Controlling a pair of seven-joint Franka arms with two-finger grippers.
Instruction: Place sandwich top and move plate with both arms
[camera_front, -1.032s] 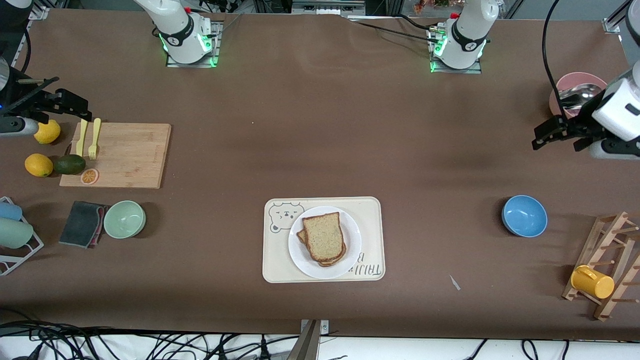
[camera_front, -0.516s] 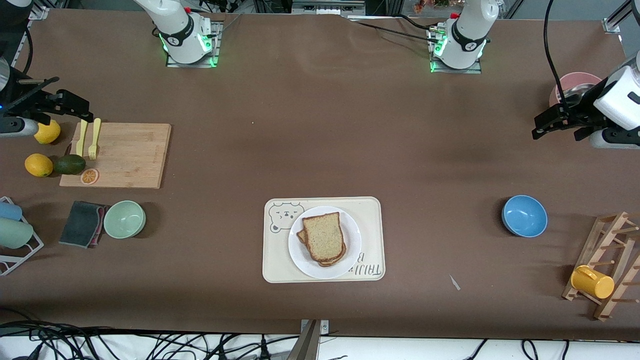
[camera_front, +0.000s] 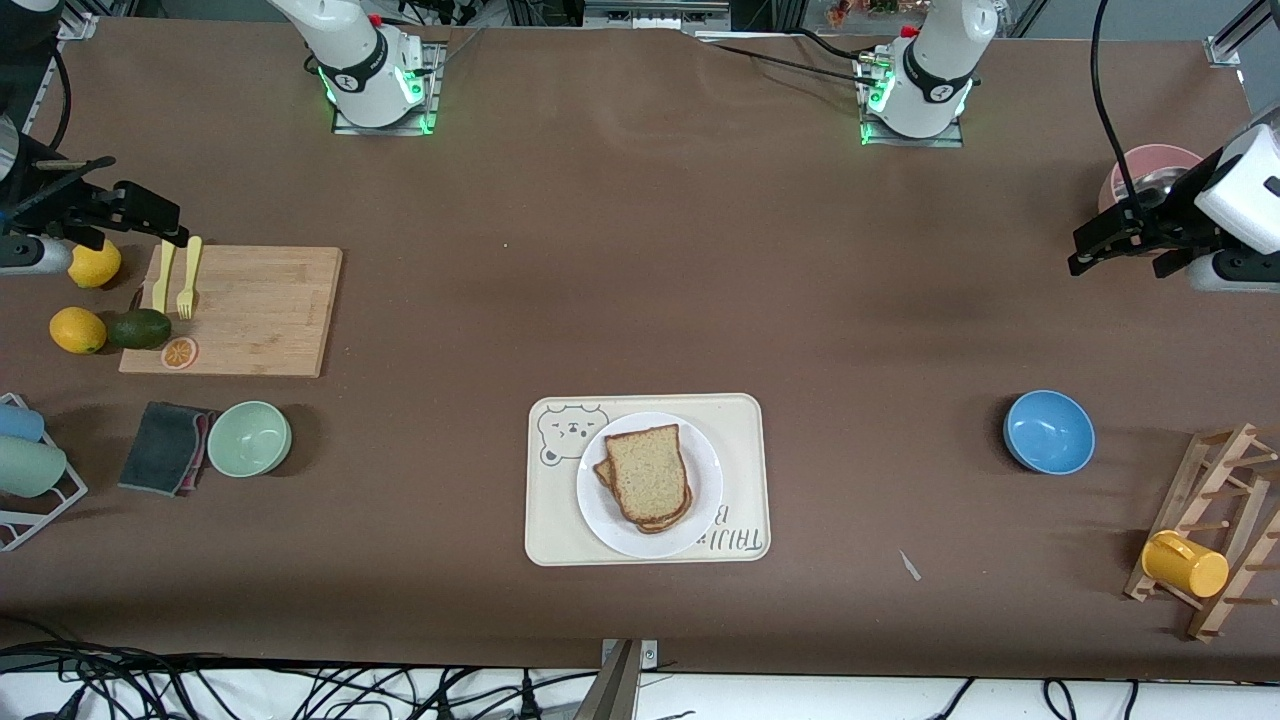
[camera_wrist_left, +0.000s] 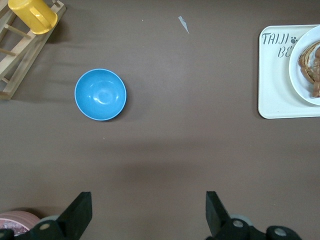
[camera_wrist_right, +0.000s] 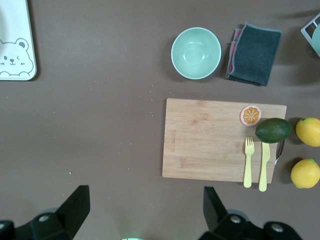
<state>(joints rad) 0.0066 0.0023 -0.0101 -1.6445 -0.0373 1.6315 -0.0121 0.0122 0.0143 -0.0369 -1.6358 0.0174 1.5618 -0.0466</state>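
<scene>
Over the last second the left gripper (camera_front: 1100, 248) has drifted upward and toward its arm's end of the counter (camera_front: 640, 250), now hanging over the pink bowl (camera_front: 1150, 160) well clear of the middle, while the right gripper (camera_front: 130, 215) has barely shifted and hovers above the lemon (camera_front: 95, 265) and the edge of the cutting board (camera_front: 235, 310). Both sets of fingers stand fully spread with nothing between them, as the left wrist view (camera_wrist_left: 147, 215) and the right wrist view (camera_wrist_right: 145, 212) show. The sandwich top (camera_front: 648, 470) already lies on the lower slice, stacked on the plate (camera_front: 600, 510), and the plate sits on the bear-printed tray (camera_front: 740, 420) near the front camera, midway between the arms. Both arms being out at the ends with empty fingers reads as a retreat after the work, so the task looks finished or nearly so, with nothing disturbed around the blue bowl (camera_front: 1048, 432).
</scene>
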